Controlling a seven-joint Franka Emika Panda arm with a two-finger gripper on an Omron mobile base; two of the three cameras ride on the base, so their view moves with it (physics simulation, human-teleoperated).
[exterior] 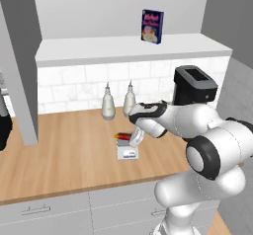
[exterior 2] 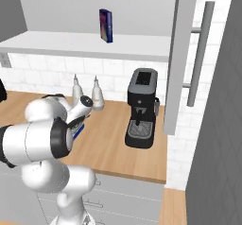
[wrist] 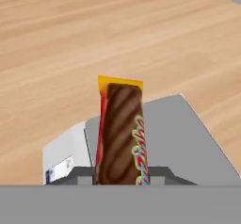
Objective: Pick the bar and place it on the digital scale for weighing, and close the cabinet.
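While your arm reached out over the wooden counter (exterior: 69, 150), the gripper (exterior: 133, 137) sat low over the digital scale (exterior: 128, 153), roughly mid-counter and a bit toward the front edge. In the hand view the bar (wrist: 120, 133) ran straight up from between the finger tips, brown striped face toward the camera, yellow end pointing away, over the grey top plate of the scale (wrist: 179, 138). You could see the fingers closed on it there; whether the bar touched the plate I could not tell. The scale's white body and small display faced the counter's front edge. From the left base view a sliver of the bar's red-yellow end (exterior: 121, 136) stuck out just left of the gripper, above the scale. Two white bottles (exterior: 108, 104) stood side by side at the back of the counter against the tiled wall, behind the scale. The black coffee machine (exterior 2: 141, 108) stood toward the counter's right end, well apart from the scale. The printed box (exterior: 152, 25) stood upright on the cabinet's open shelf (exterior: 128, 46) above the counter. Cabinet door (exterior 2: 182, 58) on the right stood swung open, edge toward you, its long bar handle (exterior 2: 198, 54) vertical; the left door (exterior: 20, 66) was open too.
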